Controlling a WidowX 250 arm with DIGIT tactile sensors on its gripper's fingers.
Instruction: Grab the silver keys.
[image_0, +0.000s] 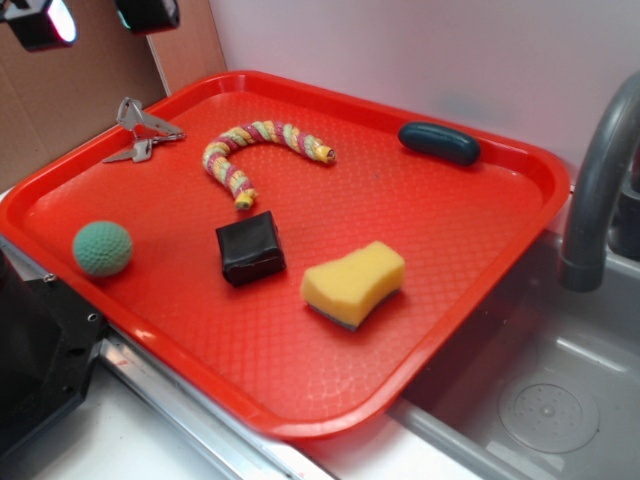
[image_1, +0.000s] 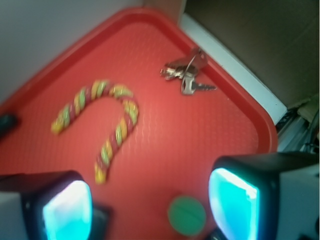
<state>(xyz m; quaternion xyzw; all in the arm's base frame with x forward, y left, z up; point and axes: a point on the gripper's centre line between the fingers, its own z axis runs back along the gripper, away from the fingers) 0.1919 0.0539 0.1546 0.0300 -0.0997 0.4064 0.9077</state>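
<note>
approach | fingers (image_1: 150, 205) spread, empty | silver keys (image_1: 187, 70) near red tray (image_1: 260, 125) corner | centre over bunch, descend flat

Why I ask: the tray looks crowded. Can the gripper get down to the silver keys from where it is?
Probably yes. The silver keys lie alone near the tray's corner, nothing on them, and the open gripper hangs above with clear tray between.
</note>
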